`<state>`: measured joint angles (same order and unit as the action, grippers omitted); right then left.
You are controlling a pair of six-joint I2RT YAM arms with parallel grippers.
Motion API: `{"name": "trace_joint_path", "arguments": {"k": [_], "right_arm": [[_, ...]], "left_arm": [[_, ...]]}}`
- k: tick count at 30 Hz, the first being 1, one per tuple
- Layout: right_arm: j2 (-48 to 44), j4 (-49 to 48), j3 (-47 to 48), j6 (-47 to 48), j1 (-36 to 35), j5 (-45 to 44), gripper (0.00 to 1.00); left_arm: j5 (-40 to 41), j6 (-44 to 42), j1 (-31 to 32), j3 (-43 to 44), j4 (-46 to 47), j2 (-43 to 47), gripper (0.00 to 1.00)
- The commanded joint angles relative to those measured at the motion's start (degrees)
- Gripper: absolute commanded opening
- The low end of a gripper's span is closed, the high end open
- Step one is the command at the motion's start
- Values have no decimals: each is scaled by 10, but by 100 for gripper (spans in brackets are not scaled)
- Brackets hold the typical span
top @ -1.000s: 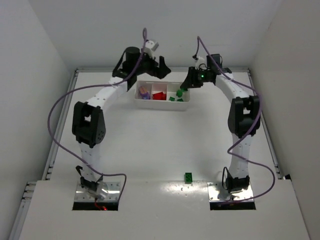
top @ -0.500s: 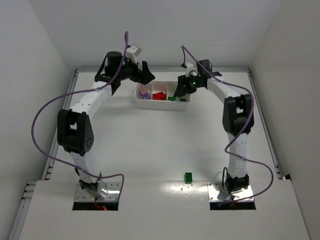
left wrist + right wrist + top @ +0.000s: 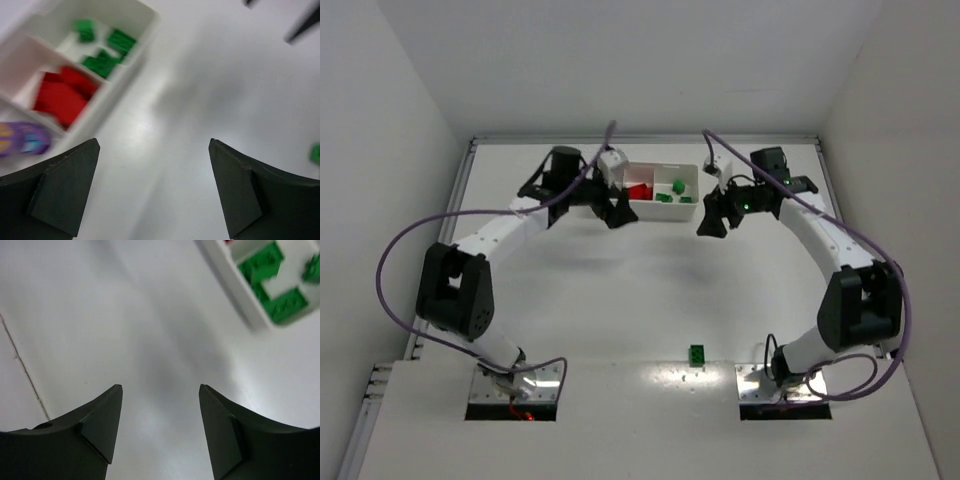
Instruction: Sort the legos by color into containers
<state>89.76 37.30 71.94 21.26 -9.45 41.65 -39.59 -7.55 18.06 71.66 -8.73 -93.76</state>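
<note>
The white tray (image 3: 670, 213) stands at the back middle of the table. Its middle compartment holds red legos (image 3: 640, 190) and its right one green legos (image 3: 676, 190); my left arm hides its left compartment in the top view. The left wrist view shows green legos (image 3: 105, 50), red legos (image 3: 62, 95) and a blurred purple lego (image 3: 22, 140) in the tray (image 3: 131, 64). One green lego (image 3: 696, 353) lies alone near the front edge. My left gripper (image 3: 620, 212) (image 3: 155, 145) is open and empty, just before the tray's left end. My right gripper (image 3: 708, 222) (image 3: 160, 387) is open and empty, right of the tray.
White walls close in the table on the left, back and right. The tray's right end with green legos (image 3: 272, 280) shows at the top right of the right wrist view. A green lego (image 3: 315, 152) sits at the right edge of the left wrist view.
Both grippers have come away from above the tray, out over the table in front of it. The right arm has swung out to the right. The lone green lego has not moved.
</note>
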Motion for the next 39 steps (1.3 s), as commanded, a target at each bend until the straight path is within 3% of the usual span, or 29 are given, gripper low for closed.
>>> {"name": "trace_joint_path", "arguments": {"k": [1,2,4,7,11,16,22,26,27,30,39], "right_arm": [[-46,-133,-118,-110,20,-127,65],[-64,-134,-137,-137,20,-154,65],[-90,-194,-161,-181,36,-227,65],[-102,-202,-167,-255,62,-270,66],[-102,-209,-167,-318,94,-270,66],[-102,-215,-160,-336,115,-270,66],[-96,-210,-145,-343,143,-243,66],[-96,-204,-145,-343,160,-221,66],[-96,-204,-145,-343,160,-215,66],[-102,-204,-145,-343,166,-209,66],[-131,-199,-155,-324,189,-186,66]], "left_arm": [[-39,-132,105,-101,-41,79,96],[-39,-146,105,-123,-41,91,94],[-34,-184,164,-164,-41,108,86],[-16,-184,235,-225,4,118,77],[21,-134,331,-290,166,125,68],[79,-112,414,-295,261,89,58],[121,-87,480,-301,310,70,60],[131,-82,507,-312,310,75,78],[131,-77,513,-318,310,75,91],[137,-77,524,-323,310,75,95],[118,-89,554,-307,310,24,95]]}}
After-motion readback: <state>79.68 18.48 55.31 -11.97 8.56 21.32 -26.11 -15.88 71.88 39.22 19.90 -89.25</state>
